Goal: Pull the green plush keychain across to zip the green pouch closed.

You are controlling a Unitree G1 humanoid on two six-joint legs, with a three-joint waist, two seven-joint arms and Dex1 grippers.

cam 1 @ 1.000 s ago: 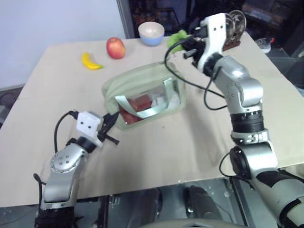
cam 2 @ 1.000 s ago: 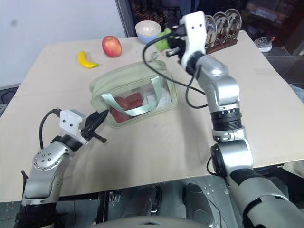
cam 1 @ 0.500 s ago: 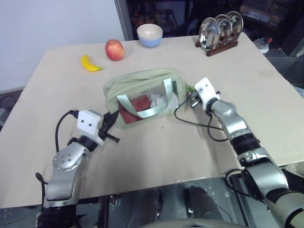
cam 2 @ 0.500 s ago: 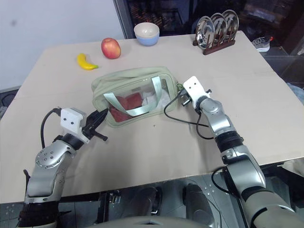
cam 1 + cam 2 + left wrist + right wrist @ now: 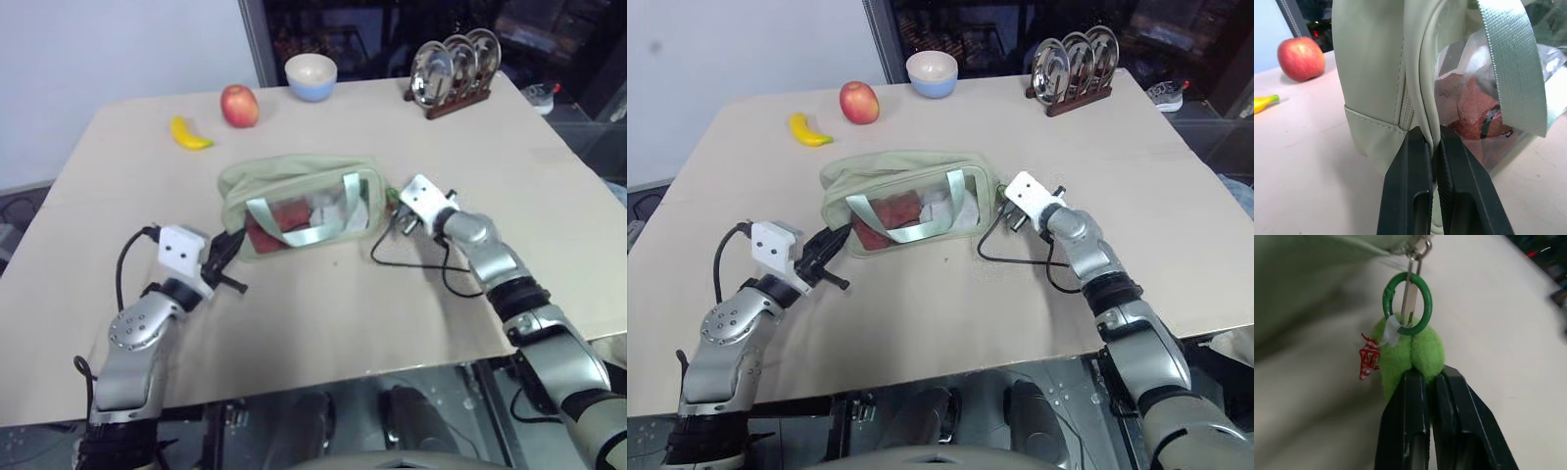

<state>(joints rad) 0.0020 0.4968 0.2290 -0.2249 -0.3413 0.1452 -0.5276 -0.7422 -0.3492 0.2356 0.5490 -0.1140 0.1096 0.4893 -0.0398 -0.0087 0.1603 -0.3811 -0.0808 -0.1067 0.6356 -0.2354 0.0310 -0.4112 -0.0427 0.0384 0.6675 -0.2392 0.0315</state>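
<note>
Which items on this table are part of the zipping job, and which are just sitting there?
Part of the job:
- green pouch, its end seam pinched by the left hand
- green plush keychain, pinched by the right hand

Lying about:
- banana
- apple
- bowl
- plate rack

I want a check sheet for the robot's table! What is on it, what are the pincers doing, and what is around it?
Surface: beige table, flat.
Job's things: green pouch lies mid-table, red contents behind its clear panel; green plush keychain hangs from the zipper by a green ring at the pouch's right end.
Clutter: banana, apple, bowl and a rack of metal plates along the far edge.
Grippers: left pincer shut on the pouch's left end seam; right pincer pinches the keychain.
Cables: black cable loops on the table by the right wrist.
Surroundings: pale wall far left, dark area behind.
</note>
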